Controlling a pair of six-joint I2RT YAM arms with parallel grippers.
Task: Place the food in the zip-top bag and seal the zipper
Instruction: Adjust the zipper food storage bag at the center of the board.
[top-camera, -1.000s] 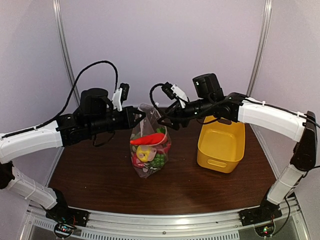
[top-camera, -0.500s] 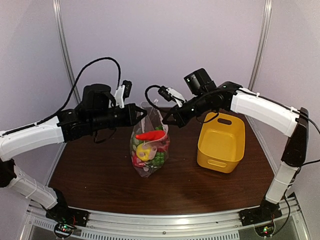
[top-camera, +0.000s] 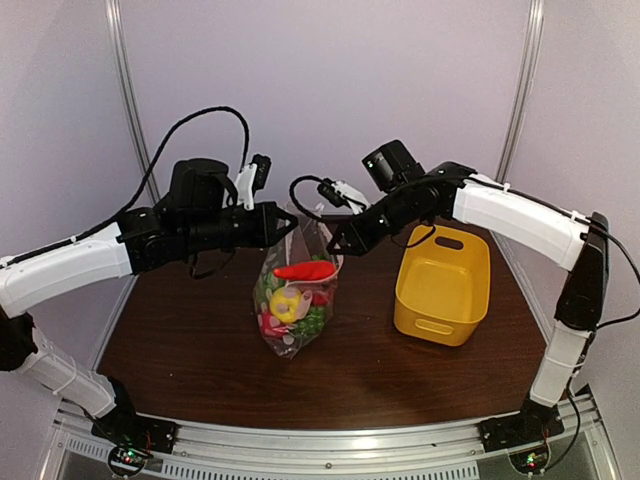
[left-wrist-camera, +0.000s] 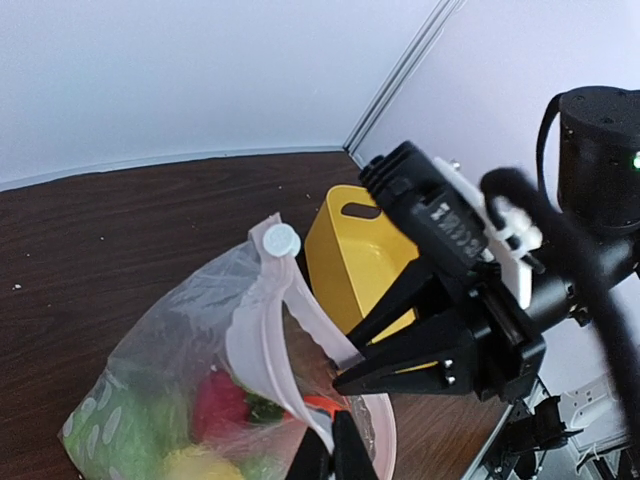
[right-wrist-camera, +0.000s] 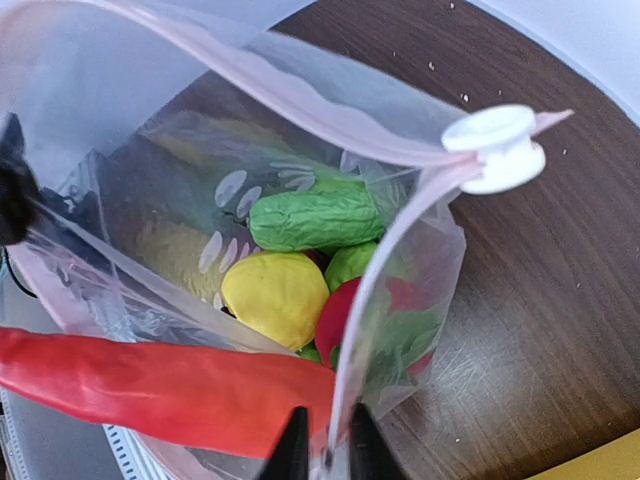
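The zip-top bag (top-camera: 295, 305) hangs upright over the table's middle, its mouth held wide between both grippers. My left gripper (top-camera: 289, 226) is shut on the left side of the rim (left-wrist-camera: 335, 455). My right gripper (top-camera: 333, 243) is shut on the opposite rim (right-wrist-camera: 325, 445). The zipper (right-wrist-camera: 395, 260) runs along the mouth as a pale strip, unsealed, with a white slider (right-wrist-camera: 497, 148) at its far end. Food lies inside: a long red pepper (right-wrist-camera: 150, 390) across the top, a yellow lemon (right-wrist-camera: 275, 295), a green cucumber (right-wrist-camera: 315, 215) and other green and red pieces beneath.
A yellow handled basket (top-camera: 443, 285) stands on the brown table right of the bag, close under the right arm. Pale walls enclose the back and sides. The right arm's black wrist fills the right of the left wrist view (left-wrist-camera: 470, 300).
My right gripper has closed from open onto the bag's right rim. It has dropped slightly, my left gripper staying about level, and the bag now hangs a little further left with its mouth stretched.
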